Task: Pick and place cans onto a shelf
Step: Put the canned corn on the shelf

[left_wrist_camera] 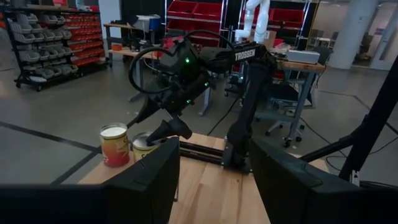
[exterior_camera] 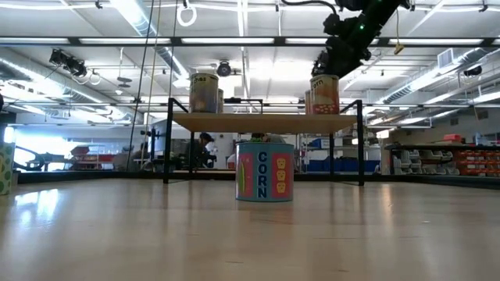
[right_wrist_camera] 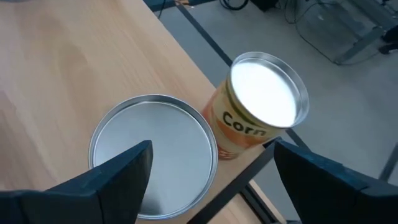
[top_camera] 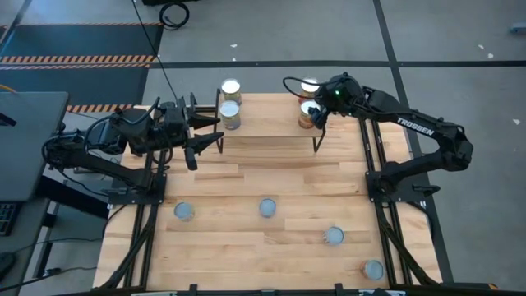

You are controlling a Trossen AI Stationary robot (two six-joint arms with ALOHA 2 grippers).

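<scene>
At the shelf's right end, the right gripper [right_wrist_camera: 208, 168] hung directly over a silver-lidded cylindrical tin [right_wrist_camera: 153, 155], its two dark fingers spread wide, one over the lid and the other well off it, and closed on nothing. The tin stood upright on the light wood board of the small black-legged shelf [top_camera: 267, 126], just beside a second tin with a white top and an orange "Corn" label [right_wrist_camera: 261, 102] at the board's right edge. To finish this step well, I judged the gripper should lift straight up, fingers kept wide, so neither pad brushed the lid rim or nudged the neighbour off the edge.

The left gripper [top_camera: 200, 137] waited near the shelf's left end, its fingers partly apart and empty. Two more pale-labelled tins [top_camera: 230, 102] stood together at the shelf's left end.

Four bluish-grey-topped tins remained on the slatted wooden tabletop [top_camera: 238, 247]: one toward the left edge [top_camera: 184, 211], one in the middle [top_camera: 267, 207], one toward the right [top_camera: 333, 236] and one near the front right corner [top_camera: 373, 269]. In the low view the nearest can [exterior_camera: 265, 172] showed a glossy blue label reading CORN.

The lids looked smooth, flat and rimmed; the labels slick; the board matt and finely grained. Such round, smooth sides would likely slip unless gripped squarely across the middle.
</scene>
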